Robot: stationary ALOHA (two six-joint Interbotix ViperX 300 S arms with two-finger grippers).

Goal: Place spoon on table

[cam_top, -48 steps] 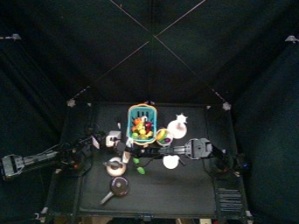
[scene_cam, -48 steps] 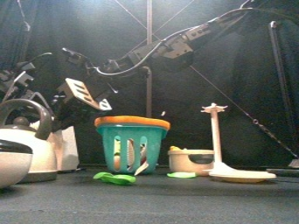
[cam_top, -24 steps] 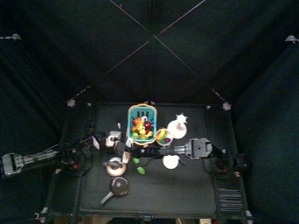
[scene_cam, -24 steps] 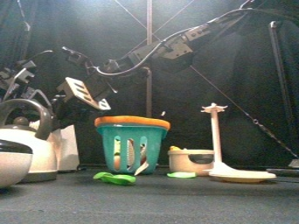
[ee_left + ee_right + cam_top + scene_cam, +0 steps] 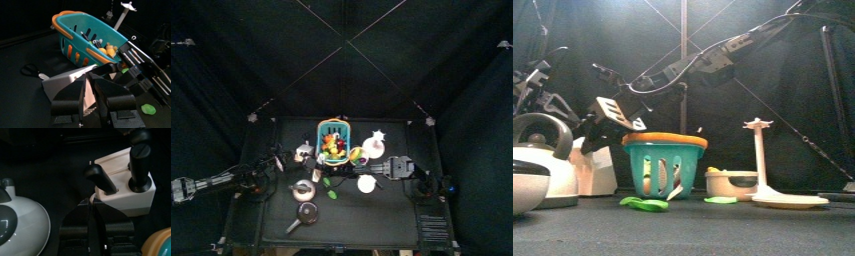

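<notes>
The left arm hangs raised beside the teal basket (image 5: 663,165), its left fingers (image 5: 123,97) at the white knife block, which stands on the black surface (image 5: 714,230).

— What is the left gripper (image 5: 92,83) holding?
— Its jaws are at a white knife block.
— Taking the way the gripper is pointing as twelve o'clock, what is lying ahead?
— A teal basket (image 5: 83,42) with an orange rim is sitting at twelve, carrying dark utensils. Black-handled scissors (image 5: 30,70) are lying on the table (image 5: 23,102) at ten, a white stand (image 5: 125,10) is rising at one, and a small green piece (image 5: 148,107) is resting at three.
</notes>
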